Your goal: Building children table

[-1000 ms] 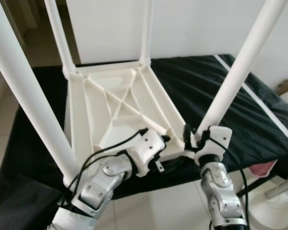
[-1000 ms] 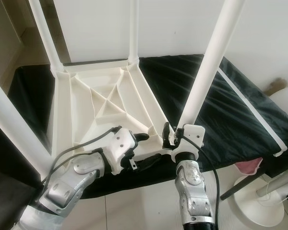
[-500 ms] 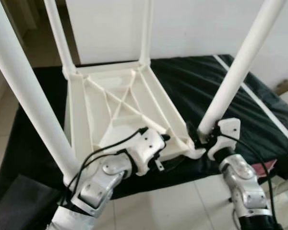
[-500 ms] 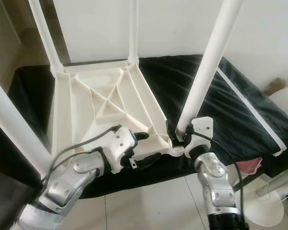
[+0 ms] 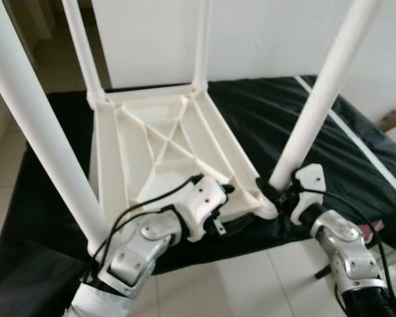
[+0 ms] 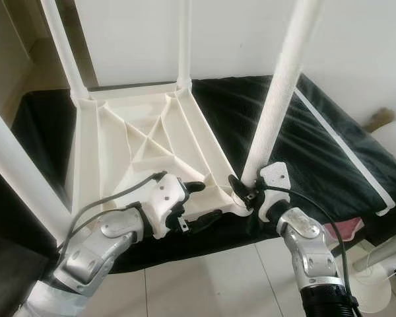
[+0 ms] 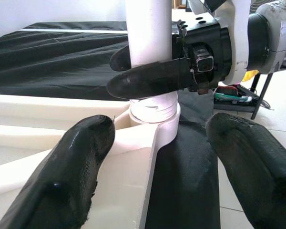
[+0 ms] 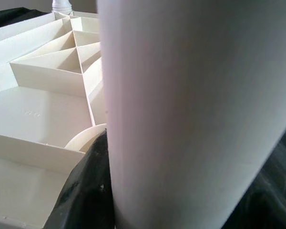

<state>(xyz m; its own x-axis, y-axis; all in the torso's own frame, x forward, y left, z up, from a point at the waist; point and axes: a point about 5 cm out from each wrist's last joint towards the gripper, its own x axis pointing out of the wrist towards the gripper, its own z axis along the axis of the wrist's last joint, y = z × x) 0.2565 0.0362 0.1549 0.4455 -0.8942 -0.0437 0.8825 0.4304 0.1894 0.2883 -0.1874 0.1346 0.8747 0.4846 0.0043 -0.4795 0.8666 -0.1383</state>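
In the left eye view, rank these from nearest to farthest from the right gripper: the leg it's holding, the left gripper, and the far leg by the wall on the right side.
1. Held leg, inside the right gripper, at the tabletop's near right corner.
2. Left gripper, just to its left, at the near edge.
3. Far right leg, across the tabletop by the wall.

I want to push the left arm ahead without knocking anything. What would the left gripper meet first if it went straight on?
Most likely the table leg in its corner socket, with the right gripper clamped around it. The left gripper, fingers open, points straight at them over the table's corner; how far off is unclear.
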